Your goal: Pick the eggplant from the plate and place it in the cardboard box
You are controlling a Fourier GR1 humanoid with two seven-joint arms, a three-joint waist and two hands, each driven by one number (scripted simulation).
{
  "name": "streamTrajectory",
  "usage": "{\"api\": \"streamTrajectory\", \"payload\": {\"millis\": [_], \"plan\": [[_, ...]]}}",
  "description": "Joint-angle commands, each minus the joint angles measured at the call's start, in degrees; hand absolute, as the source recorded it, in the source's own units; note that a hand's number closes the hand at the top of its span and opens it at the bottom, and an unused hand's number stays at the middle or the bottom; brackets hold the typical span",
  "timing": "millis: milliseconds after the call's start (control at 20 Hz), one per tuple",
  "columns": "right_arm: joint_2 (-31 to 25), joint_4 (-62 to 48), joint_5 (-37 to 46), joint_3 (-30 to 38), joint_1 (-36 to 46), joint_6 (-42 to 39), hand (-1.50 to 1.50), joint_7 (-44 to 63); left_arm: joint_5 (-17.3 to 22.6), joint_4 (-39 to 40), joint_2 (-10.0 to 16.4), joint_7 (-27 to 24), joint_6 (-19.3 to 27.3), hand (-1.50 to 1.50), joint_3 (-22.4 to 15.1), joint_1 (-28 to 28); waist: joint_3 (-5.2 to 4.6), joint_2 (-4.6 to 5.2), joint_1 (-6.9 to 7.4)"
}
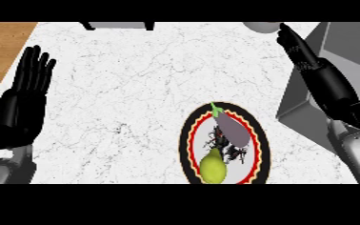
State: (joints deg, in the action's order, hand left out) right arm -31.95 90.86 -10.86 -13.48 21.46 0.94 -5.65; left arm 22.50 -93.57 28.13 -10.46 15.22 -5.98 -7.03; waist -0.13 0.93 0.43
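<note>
Fingers [287,35] straight and empty, the right hand [309,64] sits at two o'clock by the box [296,106], eggplant [234,126] untouched on the plate [187,140] at five; left hand [20,102], open, parked clear at nine.

Left hand [25,102]: black all over, glossy, soft grey sheen along palm and finger edges; fingers long, slim, rounded at tips, faint seams dividing them into segments; palm broad, slab-like

Left forearm [15,166]: light grey, smooth casing, darker shadowed join at wrist

Right hand [325,83]: same black finish, grey sheen down its length, patch of small pale speckled marks near finger bases

Right forearm [345,145]: grey rounded shell, lighter highlight along one side, dark seam where it meets black wrist
</note>
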Motion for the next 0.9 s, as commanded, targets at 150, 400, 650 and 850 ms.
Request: {"api": "streamTrajectory", "payload": {"millis": [150,400,650,850], "plan": [[2.91,-13.83,-5.7,-5.38,16.72,-12.84,-1.5,14.53,-7.65,2.57,4.31,0.98,-5.99,0.0,-7.64,-6.15,-0.01,0.96,3.63],[-2.98,-23.5,-3.74,-11.56,23.81,-28.43,-1.5,20.55,-9.88,1.78,5.58,3.02,-10.8,0.0,-12.99,-8.9,0.0,2.13,6.0],[-1.69,-32.96,-2.19,-13.56,31.15,-43.01,-1.5,9.7,-10.9,4.54,4.04,3.96,-11.27,0.0,-14.17,-10.3,0.22,1.29,4.93],[-1.25,-36.09,4.69,-17.36,34.17,-49.81,-1.5,-0.59,-10.79,7.6,3.52,3.06,-11.78,0.0,-12.81,-12.02,0.24,1.22,4.23]]}}
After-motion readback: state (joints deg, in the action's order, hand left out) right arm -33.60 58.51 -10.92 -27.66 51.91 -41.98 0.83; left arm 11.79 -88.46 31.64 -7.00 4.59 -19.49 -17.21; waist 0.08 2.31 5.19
